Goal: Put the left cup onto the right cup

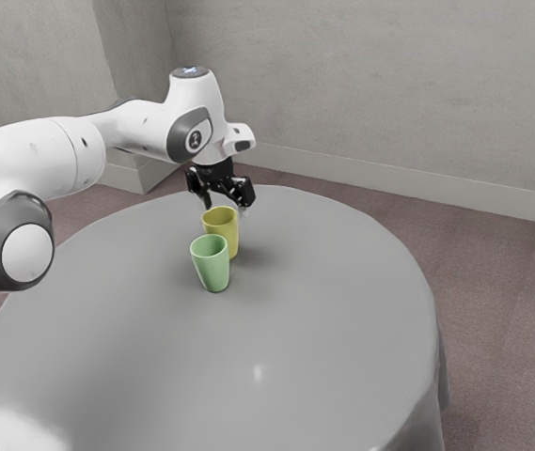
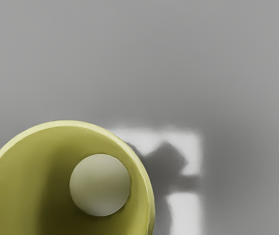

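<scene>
Exterior view shows nothing stacked yet: the olive-yellow plastic cup (image 1: pixel 221 231) and the light green plastic cup (image 1: pixel 211 263) stand upright, just beside each other, on the round grey table (image 1: pixel 323 338). The black two-finger gripper (image 1: pixel 226 201) hovers just above the yellow cup's rim, fingers spread wide and holding nothing. Grasping, lifting and placing all remain, I judge.

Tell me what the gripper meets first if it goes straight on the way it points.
Probably the yellow cup: the gripper points down just above its rim, and the wrist view looks into that cup's mouth. The green cup stands beside that line, though depth is uncertain.
</scene>
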`<action>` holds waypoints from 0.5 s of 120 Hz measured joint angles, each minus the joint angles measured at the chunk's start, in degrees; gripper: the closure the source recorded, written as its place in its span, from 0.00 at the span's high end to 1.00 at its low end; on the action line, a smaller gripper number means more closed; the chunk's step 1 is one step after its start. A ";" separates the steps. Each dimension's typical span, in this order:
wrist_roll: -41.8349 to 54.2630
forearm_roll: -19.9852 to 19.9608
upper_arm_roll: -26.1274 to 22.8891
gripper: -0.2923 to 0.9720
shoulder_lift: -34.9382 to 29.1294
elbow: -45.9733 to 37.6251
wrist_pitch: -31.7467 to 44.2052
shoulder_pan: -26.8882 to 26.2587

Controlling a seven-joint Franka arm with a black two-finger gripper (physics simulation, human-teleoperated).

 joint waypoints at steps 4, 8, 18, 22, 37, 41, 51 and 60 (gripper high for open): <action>0.01 0.00 -0.01 0.77 0.07 -0.01 0.05 0.00; 0.03 -0.02 -0.01 0.77 0.16 -0.01 0.09 0.00; 0.06 -0.01 -0.30 0.77 0.30 -0.07 0.18 0.00; 0.07 -0.01 -0.37 0.77 0.32 -0.09 0.20 0.00; 0.09 0.00 -0.53 0.76 0.47 -0.15 0.27 0.00; 0.09 0.00 -0.61 0.76 0.49 -0.18 0.28 0.01; 0.10 0.00 -0.83 0.75 0.56 -0.26 0.30 0.00; 0.10 0.00 -0.88 0.75 0.59 -0.32 0.31 0.00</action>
